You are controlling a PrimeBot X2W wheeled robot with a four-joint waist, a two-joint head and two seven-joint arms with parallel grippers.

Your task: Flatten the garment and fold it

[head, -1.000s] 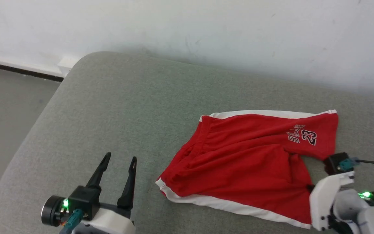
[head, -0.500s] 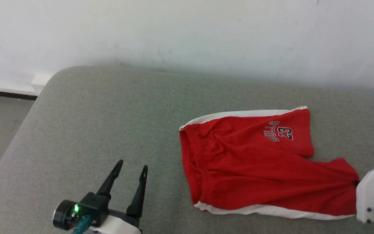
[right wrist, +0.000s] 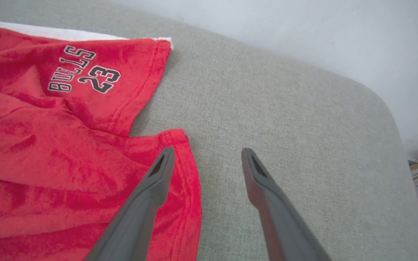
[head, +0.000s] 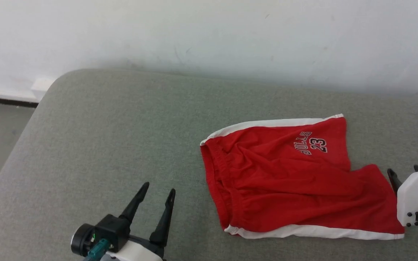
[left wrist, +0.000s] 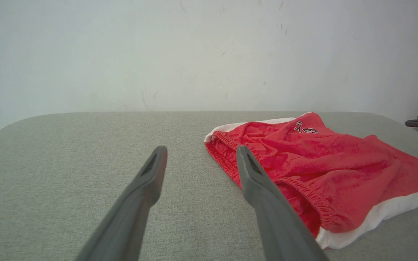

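The garment (head: 292, 177) is laid out, slightly wrinkled, on the right half of the grey cushion (head: 122, 137), its waistband turned toward the cushion's middle and the "23" leg toward its far edge. The left gripper (head: 160, 187) is held over the cushion's near middle, jaws spread wide and empty. The right gripper (right wrist: 208, 151) is held near the cushion's right end, jaws parted, nothing gripped.

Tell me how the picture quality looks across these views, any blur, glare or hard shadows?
Head view: soft even light, no glare, shorts sharp. Left wrist view: left hand soft near the bottom edge, lettering tiny. Right wrist view: shorts look mottled and oversaturated, lettering crisp, right hand casts no hard shadow.
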